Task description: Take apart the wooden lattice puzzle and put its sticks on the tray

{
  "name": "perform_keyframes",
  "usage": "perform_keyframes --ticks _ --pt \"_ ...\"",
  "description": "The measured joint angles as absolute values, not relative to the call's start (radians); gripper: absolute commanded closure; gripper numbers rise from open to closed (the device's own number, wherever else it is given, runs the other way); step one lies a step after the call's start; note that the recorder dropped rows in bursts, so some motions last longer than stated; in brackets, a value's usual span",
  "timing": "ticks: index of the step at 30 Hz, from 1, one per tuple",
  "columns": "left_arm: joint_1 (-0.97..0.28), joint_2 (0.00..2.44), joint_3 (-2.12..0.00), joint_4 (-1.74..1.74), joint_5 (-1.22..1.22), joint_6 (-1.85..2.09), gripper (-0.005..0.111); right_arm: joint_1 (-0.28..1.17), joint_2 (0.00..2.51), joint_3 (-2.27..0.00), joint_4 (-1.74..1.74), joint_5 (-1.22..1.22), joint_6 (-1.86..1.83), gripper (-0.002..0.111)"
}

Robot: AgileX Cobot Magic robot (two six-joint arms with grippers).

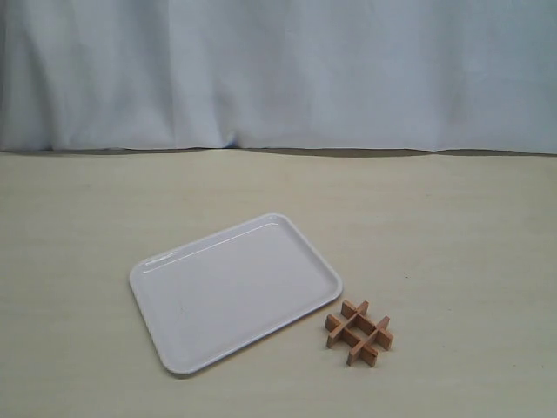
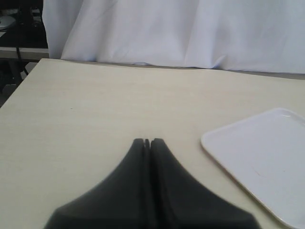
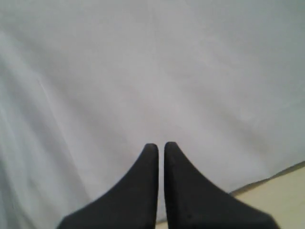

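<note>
Wooden lattice puzzle [image 1: 359, 333] lies beside tray [image 1: 235, 292], apart from both closed, empty jaws.

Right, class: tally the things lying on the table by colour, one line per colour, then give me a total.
White: 1, the tray
Light-brown wood: 1, the wooden lattice puzzle, assembled from 4 crossed sticks
Total: 2

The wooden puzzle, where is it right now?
In the exterior view, the wooden puzzle lies on the table at lower right, just off the white tray's right corner.
</note>
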State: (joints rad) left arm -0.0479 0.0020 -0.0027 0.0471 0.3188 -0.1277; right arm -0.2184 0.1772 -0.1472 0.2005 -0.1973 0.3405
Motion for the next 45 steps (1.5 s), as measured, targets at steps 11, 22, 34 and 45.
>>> perform_keyframes --ticks 11,22,34,45 --pt "-0.048 0.002 -0.003 0.047 0.319 -0.128 0.107 -0.218 0.913 -0.683 0.145 0.534 -0.132 0.104" --pt "-0.048 0.002 -0.003 0.047 0.319 -0.128 0.107 0.152 1.447 -0.836 0.059 0.647 -0.073 0.089" --pt "-0.048 0.002 -0.003 0.047 0.319 -0.128 0.107 0.200 1.625 -0.957 -0.231 0.795 -0.091 0.086" --pt "-0.048 0.002 -0.003 0.047 0.319 -0.128 0.107 0.200 1.668 -0.962 -0.432 0.809 -0.347 0.086"
